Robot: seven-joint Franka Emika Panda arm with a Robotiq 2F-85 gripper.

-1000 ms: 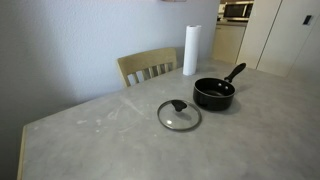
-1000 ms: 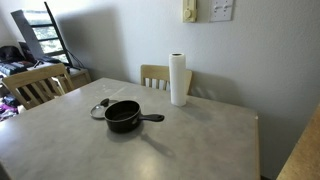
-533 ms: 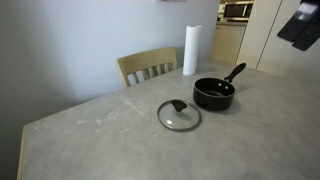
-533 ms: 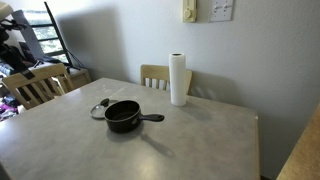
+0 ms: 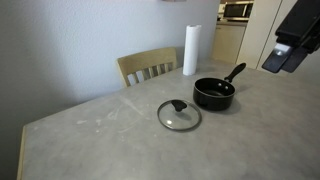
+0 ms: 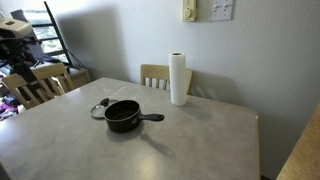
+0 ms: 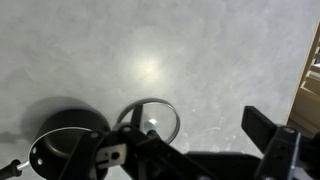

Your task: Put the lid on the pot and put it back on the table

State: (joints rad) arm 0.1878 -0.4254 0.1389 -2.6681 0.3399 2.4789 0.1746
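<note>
- Glass lid flat on the table, knob up, just beside the pot, not on it yet.
- Black pot upright and uncovered, long handle angled away toward the far edge in an exterior view.
- Up high at the frame edge, well clear of both: gripper, holding nothing.
- Wrist view looking straight down on lid and pot together; fingers spread apart, nothing between them.
- White paper towel roll standing behind the pot, wooden chair at the table's far side.
</note>
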